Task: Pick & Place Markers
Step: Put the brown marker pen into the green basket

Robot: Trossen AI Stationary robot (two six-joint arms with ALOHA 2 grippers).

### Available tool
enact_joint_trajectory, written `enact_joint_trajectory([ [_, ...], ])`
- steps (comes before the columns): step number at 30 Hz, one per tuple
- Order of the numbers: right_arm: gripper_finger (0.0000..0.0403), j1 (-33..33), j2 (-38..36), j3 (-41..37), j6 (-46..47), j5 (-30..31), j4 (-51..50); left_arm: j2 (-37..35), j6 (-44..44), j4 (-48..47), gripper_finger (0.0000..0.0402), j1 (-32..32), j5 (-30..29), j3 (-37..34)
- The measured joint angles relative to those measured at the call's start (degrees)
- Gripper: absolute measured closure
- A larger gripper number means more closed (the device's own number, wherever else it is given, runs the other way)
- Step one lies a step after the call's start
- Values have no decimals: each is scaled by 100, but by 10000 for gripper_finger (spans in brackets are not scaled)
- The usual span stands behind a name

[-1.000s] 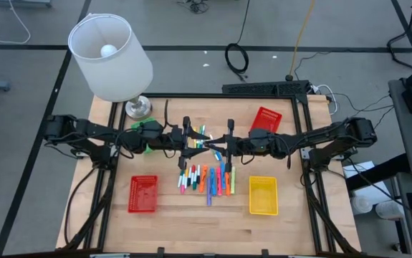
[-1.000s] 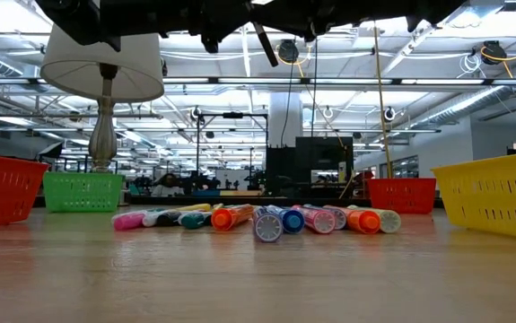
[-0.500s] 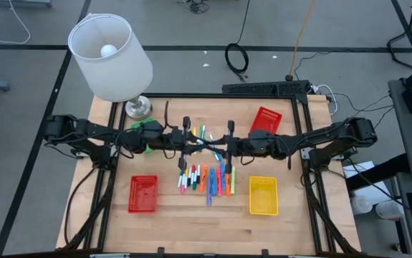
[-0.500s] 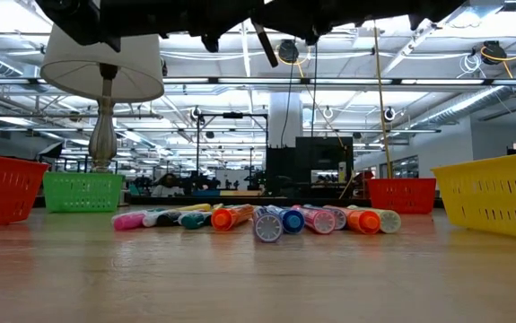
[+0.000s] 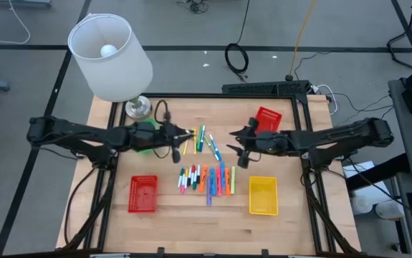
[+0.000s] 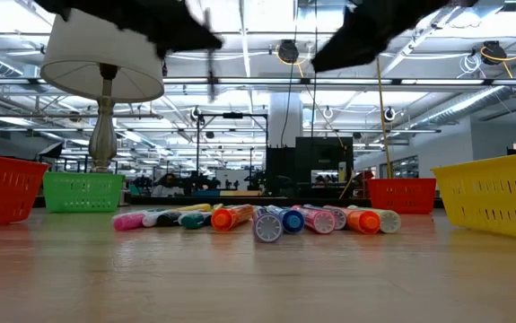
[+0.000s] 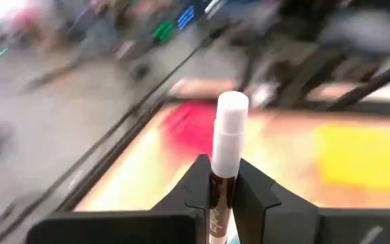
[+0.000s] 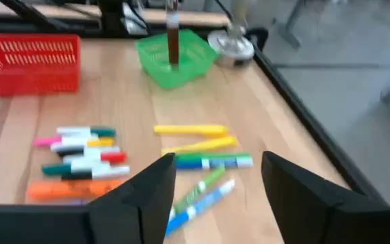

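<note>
Several markers (image 5: 207, 179) lie side by side on the wooden table, and a few more markers (image 8: 201, 152) lie just behind them. My left gripper (image 7: 220, 166) hangs above the table left of the middle (image 5: 179, 136), near the green basket (image 8: 174, 57), shut on a marker with a dark barrel and a white end (image 7: 230, 129). That marker (image 8: 173, 37) also shows in the right wrist view. My right gripper (image 8: 218, 169) hangs right of the middle (image 5: 240, 147), open, with nothing between its fingers. My left gripper pinches the marker's dark barrel (image 7: 220, 193) between its two fingers. The fingers come nearly level from the table's left and lie across the marker. The marker stands upright, its white end above the fingers, lifted clear of the table.
A red basket (image 5: 142, 193) and a yellow basket (image 5: 263, 195) stand near the front, another red basket (image 5: 266, 118) at the back right. A white lamp (image 5: 112, 57) stands at the back left corner. Bare wood lies along the near edge.
Both grippers stood close together over the middle of the table and have drawn apart. The left one went toward the table's left edge, the right one toward the right edge, and both tipped down from about level. The dark marker went with the left gripper.
</note>
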Motion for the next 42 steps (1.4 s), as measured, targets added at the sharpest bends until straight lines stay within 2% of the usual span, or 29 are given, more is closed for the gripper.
enact_joint_trajectory([
  [3, 192, 0, -327, -396, 214, -3, -24, -438, -1004, -1322, 369, -38, -942, 0],
  [7, 197, 0, -756, -986, 238, -4, 532, -961, -2657, -2785, 369, 69, -1395, 0],
  [11, 201, -35, -1108, -1346, -70, 108, 1185, -1303, -3729, -3889, 369, 522, -1228, 0],
  [14, 201, -44, -1358, -1376, -46, 127, 1223, -1336, -4409, -4829, 369, 918, -820, 0],
  [17, 202, -18, -1482, -1384, -33, 97, 1153, -1264, -4962, -5561, 369, 1173, -695, 0],
  [24, 202, 37, -1513, -1384, -72, 99, 1166, -1192, -5151, -5966, 369, 1478, -422, 0],
  [30, 202, 37, -1513, -1384, -75, 98, 1185, -1083, -4789, -6178, 369, 1709, -416, 0],
  [36, 202, 37, -1513, -1384, -75, 98, 1188, -676, -4648, -6235, 368, 1824, -244, 0],
  [42, 202, 37, -1513, -1384, -76, 97, 1184, -289, -4425, -6227, 320, 1844, 44, 0],
])
